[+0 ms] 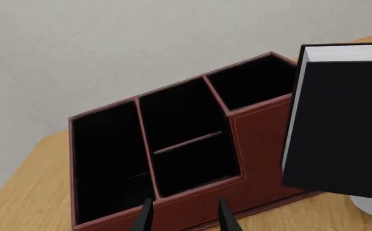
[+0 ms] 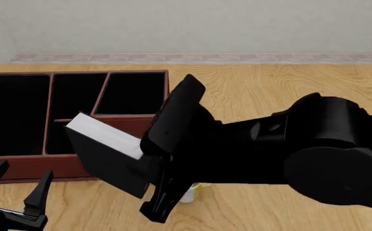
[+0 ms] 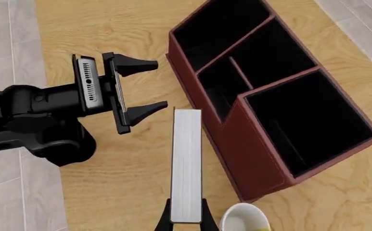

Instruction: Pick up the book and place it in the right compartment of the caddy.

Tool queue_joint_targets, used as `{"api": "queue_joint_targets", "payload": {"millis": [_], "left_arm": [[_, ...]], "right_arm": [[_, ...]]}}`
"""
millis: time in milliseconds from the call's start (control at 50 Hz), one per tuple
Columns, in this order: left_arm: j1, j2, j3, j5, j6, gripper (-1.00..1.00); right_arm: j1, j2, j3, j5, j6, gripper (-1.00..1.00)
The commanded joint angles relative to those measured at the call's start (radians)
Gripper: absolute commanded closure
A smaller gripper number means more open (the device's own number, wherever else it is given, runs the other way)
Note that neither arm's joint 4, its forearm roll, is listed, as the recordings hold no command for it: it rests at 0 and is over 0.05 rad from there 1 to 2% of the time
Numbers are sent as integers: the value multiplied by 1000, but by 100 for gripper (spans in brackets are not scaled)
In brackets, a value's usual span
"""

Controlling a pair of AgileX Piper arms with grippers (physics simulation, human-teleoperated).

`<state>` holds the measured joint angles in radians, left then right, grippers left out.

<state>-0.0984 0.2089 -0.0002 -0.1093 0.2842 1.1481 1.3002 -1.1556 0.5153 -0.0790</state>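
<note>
Because the book (image 3: 186, 166) had to drop edge-first into a narrow slot, the right tool (image 3: 186, 217) was closed on its lower end and held it upright, clear of the desk (image 3: 128, 183), page edges facing the wrist camera. The caddy (image 3: 237, 134) stood just beyond, its right compartment (image 3: 308, 115) apparently ahead and to one side. The left tool (image 3: 145, 86), fingers spread and empty, waited apart, likely keeping clear.
</note>
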Motion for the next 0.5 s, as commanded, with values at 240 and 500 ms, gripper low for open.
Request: {"api": "queue_joint_targets", "payload": {"millis": [240, 500], "left_arm": [[-1, -7, 0, 8, 5, -100], [-2, -4, 0, 5, 7, -100]], "right_arm": [[24, -57, -169, 133, 20, 100], [55, -79, -301, 236, 35, 100]]}}
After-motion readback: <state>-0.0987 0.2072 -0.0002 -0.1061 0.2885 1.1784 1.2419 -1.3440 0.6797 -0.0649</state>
